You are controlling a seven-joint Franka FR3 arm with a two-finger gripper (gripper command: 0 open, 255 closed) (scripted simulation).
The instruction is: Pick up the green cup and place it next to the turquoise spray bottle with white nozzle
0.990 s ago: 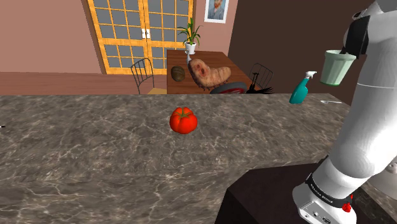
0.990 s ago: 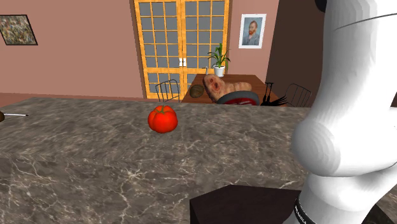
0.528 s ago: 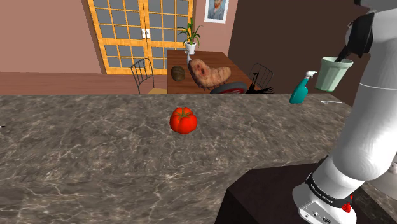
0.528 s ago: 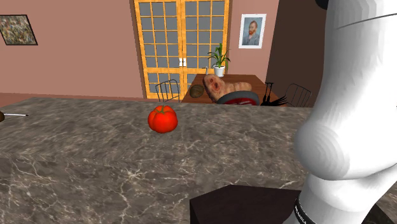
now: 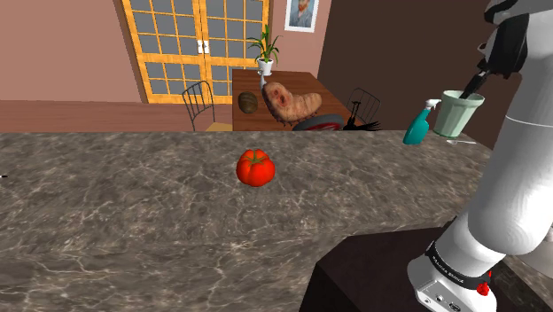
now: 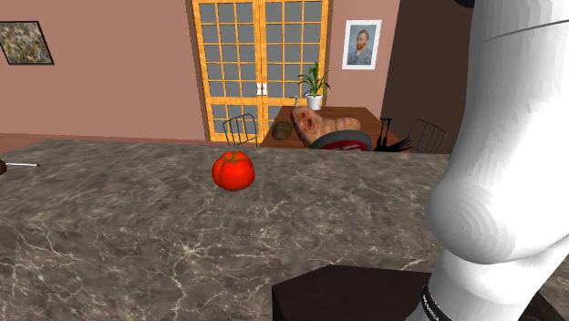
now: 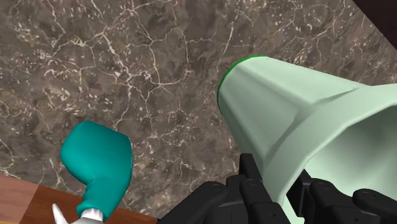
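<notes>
Near one bottle (image 5: 415, 131): one cup (image 5: 456, 115) in jaws.

I'm seeing the pale green cup (image 5: 459, 113) upright; mouth facing up. The turquoise spray bottle (image 5: 416, 124) is standing just beside it.

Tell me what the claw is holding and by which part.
The claw holds the pale green cup by its rim, clasping the wall from inside and outside.

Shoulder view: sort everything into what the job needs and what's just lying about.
Job:
green cup, clasped by the end effector
turquoise spray bottle on the counter

Lying about:
red tomato on the counter
potted plant and brown loaf on the far table
chair
</notes>
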